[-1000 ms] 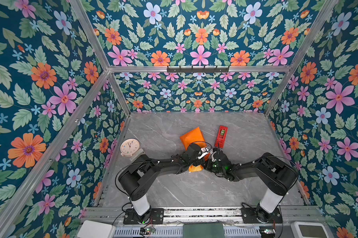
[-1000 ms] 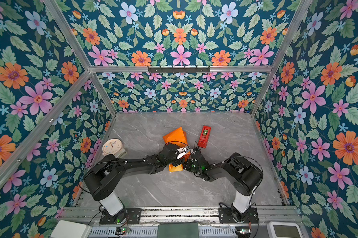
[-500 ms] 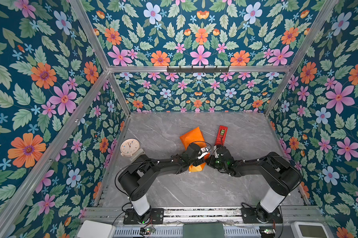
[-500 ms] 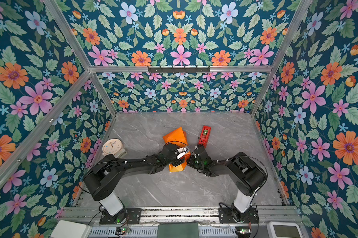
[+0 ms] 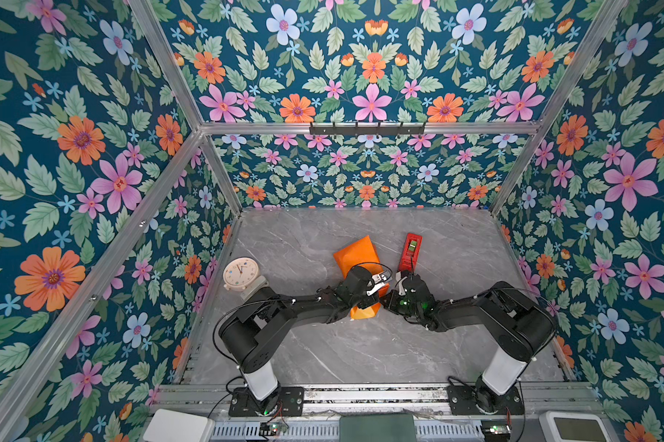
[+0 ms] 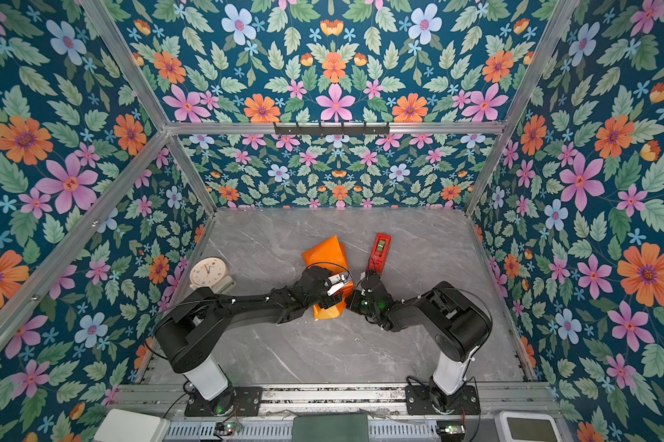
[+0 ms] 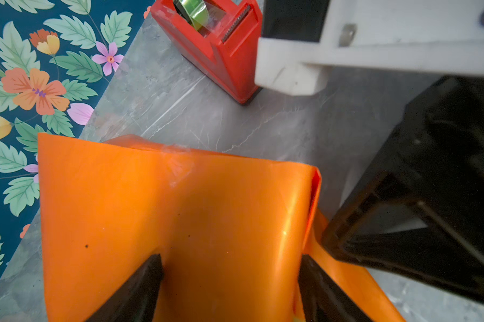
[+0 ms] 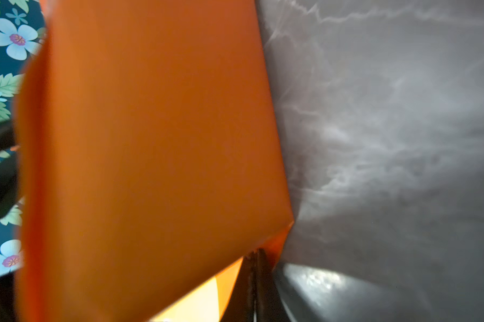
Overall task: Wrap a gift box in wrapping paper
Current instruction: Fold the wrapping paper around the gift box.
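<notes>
The wrapping paper [image 5: 355,254] is seen folded into an orange parcel at the middle of the table [image 5: 361,344], just left of the red tape dispenser [image 5: 410,250]. The gift box itself is hidden inside the paper. A piece of clear tape [image 7: 176,164] appears to be laid across the far seam.

The left claw [image 7: 231,259] is spread wide, and both its fingers are set on the parcel's glossy top. The right claw [image 8: 254,267] is pressed together at the paper's near right edge. Whether a fold of paper is pinched between its jaws cannot be told.

The step in hand is judged to be the closing of an end flap.

- The parcel should be pinned flat by the spread fingers so that it is not dragged across the smooth table.
- The flap should be drawn snug along the box's edge, so that the crease is formed on the corner and not beside it.
- Only a gentle pull is called for, since thin glossy paper is easily torn or slipped out of.
- The two claws stand just beside each other, so the fold should be swept clear of the left fingers.
- The dispenser should not be knocked, as tape will be needed once the flap is laid down.
</notes>
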Robot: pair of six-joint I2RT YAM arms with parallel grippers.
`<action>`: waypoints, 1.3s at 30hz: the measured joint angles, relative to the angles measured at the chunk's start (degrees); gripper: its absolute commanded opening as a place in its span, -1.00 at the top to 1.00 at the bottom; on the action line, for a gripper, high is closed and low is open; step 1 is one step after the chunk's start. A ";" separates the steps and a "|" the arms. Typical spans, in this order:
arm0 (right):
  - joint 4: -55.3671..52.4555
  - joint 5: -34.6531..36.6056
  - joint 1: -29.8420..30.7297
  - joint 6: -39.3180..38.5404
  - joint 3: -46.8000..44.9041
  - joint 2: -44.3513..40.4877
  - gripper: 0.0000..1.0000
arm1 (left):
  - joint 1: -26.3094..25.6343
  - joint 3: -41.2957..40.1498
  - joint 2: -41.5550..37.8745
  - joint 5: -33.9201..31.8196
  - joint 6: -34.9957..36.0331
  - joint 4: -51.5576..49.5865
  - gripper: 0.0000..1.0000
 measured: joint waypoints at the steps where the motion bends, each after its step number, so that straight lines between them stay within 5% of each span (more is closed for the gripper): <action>1: 0.39 -0.02 0.44 0.46 -0.39 -0.07 0.86 | 0.00 -0.02 -0.07 0.00 -0.07 -0.02 -0.56; 39: 2.99 1.22 8.02 6.40 -6.49 -4.42 0.91 | 0.00 -0.02 -0.33 0.35 -1.88 0.24 -0.60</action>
